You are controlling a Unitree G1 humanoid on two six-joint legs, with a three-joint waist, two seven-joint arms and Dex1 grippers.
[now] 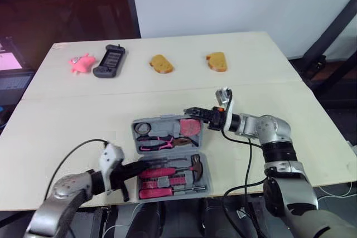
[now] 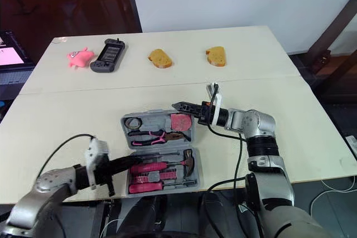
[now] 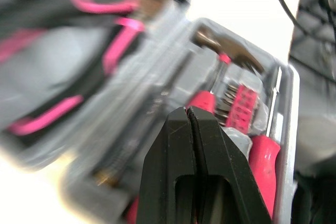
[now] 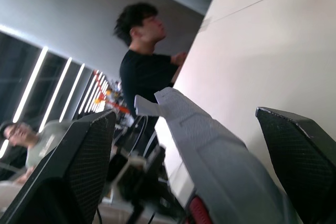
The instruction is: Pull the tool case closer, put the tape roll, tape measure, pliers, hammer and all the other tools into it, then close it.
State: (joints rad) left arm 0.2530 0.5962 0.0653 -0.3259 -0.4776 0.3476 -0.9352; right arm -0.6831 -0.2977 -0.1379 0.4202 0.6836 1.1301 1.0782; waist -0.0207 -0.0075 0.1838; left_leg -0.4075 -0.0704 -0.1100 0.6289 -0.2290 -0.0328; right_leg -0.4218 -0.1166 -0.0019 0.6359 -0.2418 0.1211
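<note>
The grey tool case [image 1: 135, 137] lies open near the table's front edge. Its far half holds the tape roll [image 1: 144, 127], the pink tape measure [image 1: 191, 126] and the pliers [image 1: 159, 140]. Its near half holds the hammer [image 1: 196, 165] and pink-handled screwdrivers [image 1: 162, 172]. My right gripper [image 1: 189, 111] is open at the case's far right corner, and the case's grey edge [image 4: 210, 145] runs between its fingers. My left gripper [image 1: 146, 165] is shut and empty, its tip over the near half's left side, just above the screwdrivers [image 3: 262, 156].
Along the table's far side lie a pink toy [image 1: 81, 63], a black handheld device [image 1: 109, 61] and two bread pieces [image 1: 160, 63] [image 1: 217, 61]. A person [image 4: 144, 72] stands beside the table. Cables hang from both arms near the front edge.
</note>
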